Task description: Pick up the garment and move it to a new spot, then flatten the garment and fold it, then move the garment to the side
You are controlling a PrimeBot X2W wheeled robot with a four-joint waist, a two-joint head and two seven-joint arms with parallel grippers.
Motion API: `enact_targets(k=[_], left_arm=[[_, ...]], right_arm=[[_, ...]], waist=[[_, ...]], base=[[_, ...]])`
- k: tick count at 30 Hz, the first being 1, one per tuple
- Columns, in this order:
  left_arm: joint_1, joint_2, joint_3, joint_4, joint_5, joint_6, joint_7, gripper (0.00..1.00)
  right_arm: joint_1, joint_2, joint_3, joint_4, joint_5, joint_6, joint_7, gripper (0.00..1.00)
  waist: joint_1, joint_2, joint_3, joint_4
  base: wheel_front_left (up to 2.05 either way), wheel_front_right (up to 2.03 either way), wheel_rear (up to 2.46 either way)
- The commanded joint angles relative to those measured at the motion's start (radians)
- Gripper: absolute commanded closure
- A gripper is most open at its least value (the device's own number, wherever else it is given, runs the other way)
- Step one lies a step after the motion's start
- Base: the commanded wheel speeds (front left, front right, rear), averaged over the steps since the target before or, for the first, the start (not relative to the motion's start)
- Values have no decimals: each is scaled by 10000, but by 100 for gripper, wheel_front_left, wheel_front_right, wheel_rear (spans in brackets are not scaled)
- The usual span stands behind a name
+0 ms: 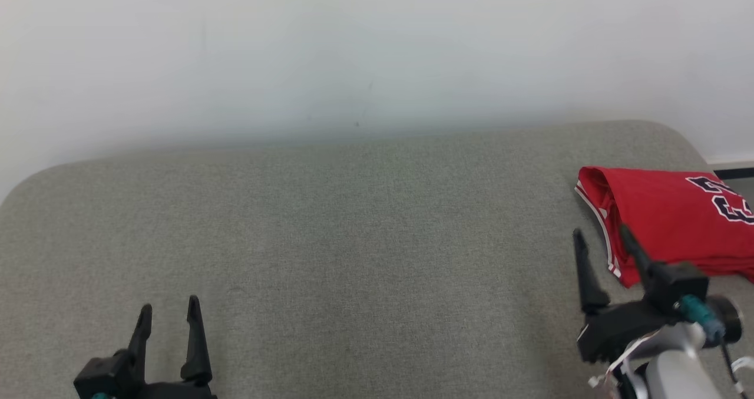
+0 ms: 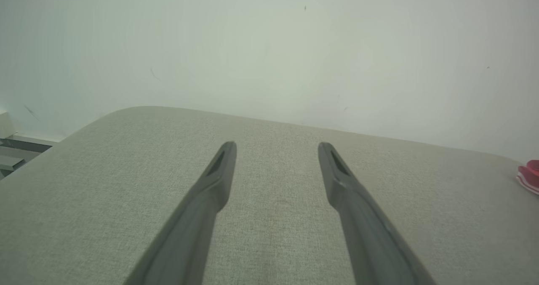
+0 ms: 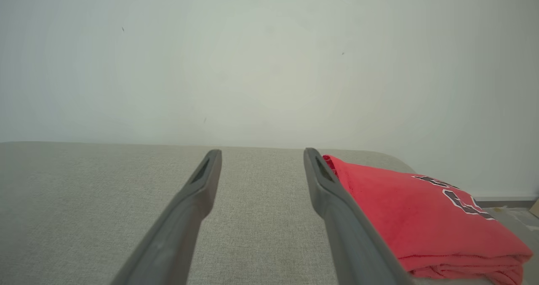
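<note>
dark right gripper (image 1: 601, 237) gapes beside folded garment (image 1: 671, 216).

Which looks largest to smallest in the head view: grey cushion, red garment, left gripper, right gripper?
1. grey cushion
2. red garment, partly cut by the edge
3. right gripper and left gripper: unranked, both cropped by the frame, so unsure

Bare indoor room, kind unclear: grey upholstered surface (image 1: 353, 240) against plain white wall (image 1: 353, 45).
</note>
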Motion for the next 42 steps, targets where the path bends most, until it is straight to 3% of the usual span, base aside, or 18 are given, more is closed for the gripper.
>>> enact_targets(k=[1, 14, 41, 42], left_arm=[[193, 7, 2, 104, 89, 47, 2, 0], [517, 7, -2, 296, 75, 67, 2, 0], [583, 7, 30, 296, 240, 25, 3, 0], [521, -2, 1, 325, 183, -1, 2, 100]], right_arm=[[305, 213, -4, -30, -92, -28, -106, 0], [1245, 873, -64, -15, -307, -28, -194, 0], [1373, 1055, -54, 68, -383, -28, -142, 0], [1283, 1024, -75, 103, -362, 2, -114, 100]], waist=[[3, 2, -206, 121], [3, 2, -371, -40], [3, 2, -343, -93], [3, 2, -340, -93]], base=[[0, 0, 0], [0, 0, 0], [0, 0, 0], [0, 0, 0]])
